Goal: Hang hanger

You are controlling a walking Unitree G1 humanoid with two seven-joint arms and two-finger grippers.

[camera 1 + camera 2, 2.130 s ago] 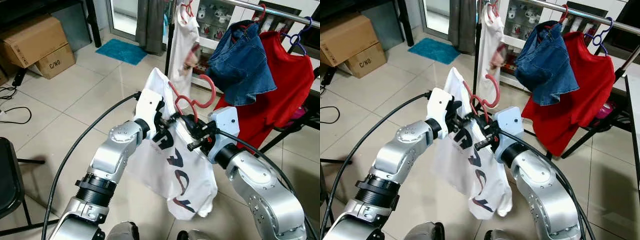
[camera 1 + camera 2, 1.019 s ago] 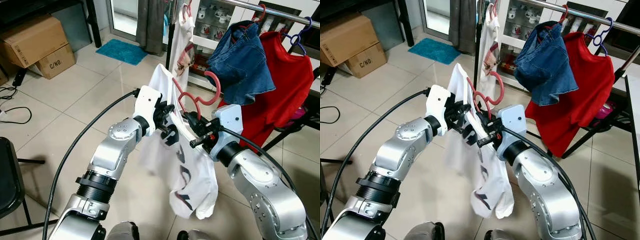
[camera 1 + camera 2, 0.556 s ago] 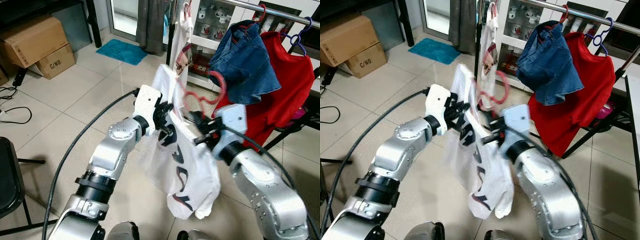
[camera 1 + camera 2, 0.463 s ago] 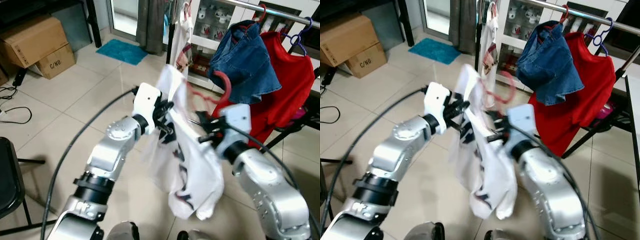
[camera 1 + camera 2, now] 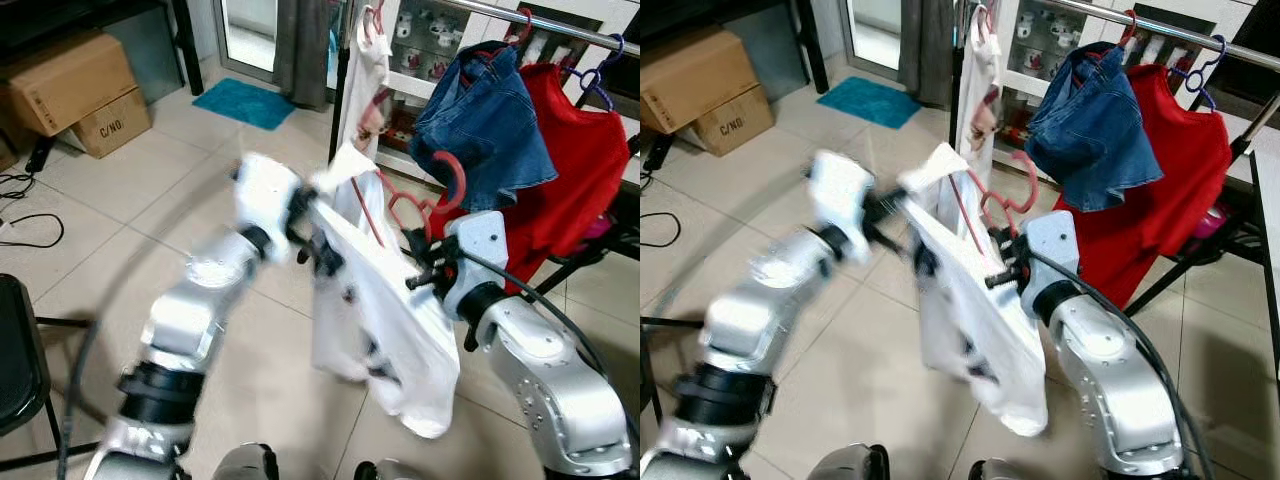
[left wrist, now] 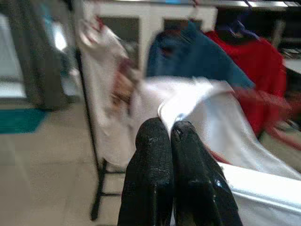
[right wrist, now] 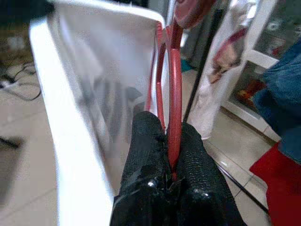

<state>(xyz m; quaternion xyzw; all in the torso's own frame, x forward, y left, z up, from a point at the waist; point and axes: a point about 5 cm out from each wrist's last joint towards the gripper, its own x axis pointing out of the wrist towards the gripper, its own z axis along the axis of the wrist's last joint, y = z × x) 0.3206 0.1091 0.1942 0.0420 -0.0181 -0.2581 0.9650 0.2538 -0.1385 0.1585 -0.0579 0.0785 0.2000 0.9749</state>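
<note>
While right pincer (image 7: pixel 165 155) clamps red hanger (image 5: pixel 425 195), hook uppermost, left pincer (image 6: pixel 170 136) pinches white shirt (image 5: pixel 385 290)

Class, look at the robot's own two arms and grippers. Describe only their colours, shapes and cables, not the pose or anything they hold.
Both arms are rounded silver metal segments with black ribbed joint rings and a white block-shaped wrist housing. A black cable arcs along the right arm. The left gripper and the right gripper each have two long, black, textured fingers with rounded tips. No markings can be made out.
</note>
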